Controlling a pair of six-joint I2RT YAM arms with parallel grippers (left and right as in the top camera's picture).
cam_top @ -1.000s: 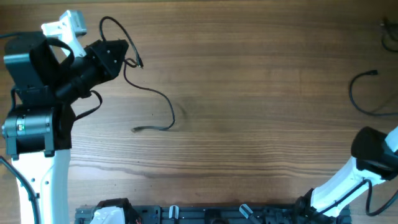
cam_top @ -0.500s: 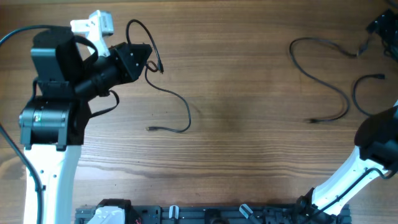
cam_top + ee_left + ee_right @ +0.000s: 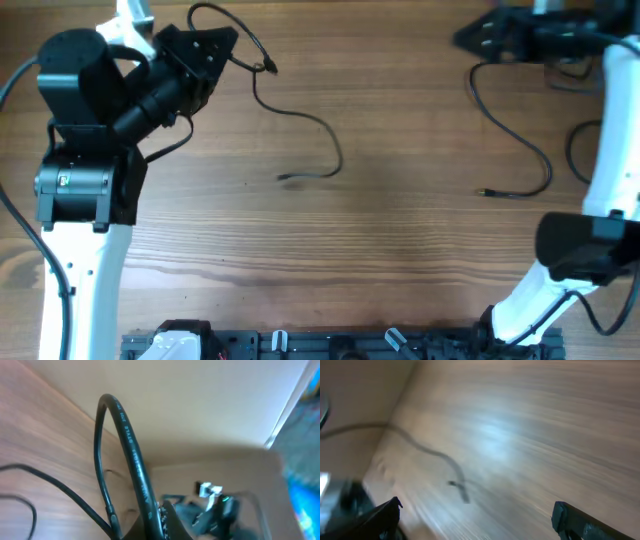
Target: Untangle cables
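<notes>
In the overhead view my left gripper (image 3: 222, 46) is shut on a thin black cable (image 3: 318, 128) at the far left. The cable makes a small loop above the jaws and trails right and down to a plug end on the wood. The left wrist view shows this cable (image 3: 131, 442) arching up out of the clamped left gripper (image 3: 153, 526). My right gripper (image 3: 466, 37) is at the upper right, open and holding nothing. A second cable (image 3: 530, 148) curves below it. In the right wrist view the fingers (image 3: 384, 516) stand wide apart over a blurred cable (image 3: 427, 452).
A third black cable loop (image 3: 572, 152) lies by the right edge, partly behind the right arm's white link (image 3: 612, 130). The left arm's base (image 3: 75, 190) stands at the left. A black rail (image 3: 330, 345) runs along the near edge.
The left gripper moved right and toward the far edge, dragging its cable along. The right arm swung in from the far right and its jaws opened; the second cable now lies on the table there.
</notes>
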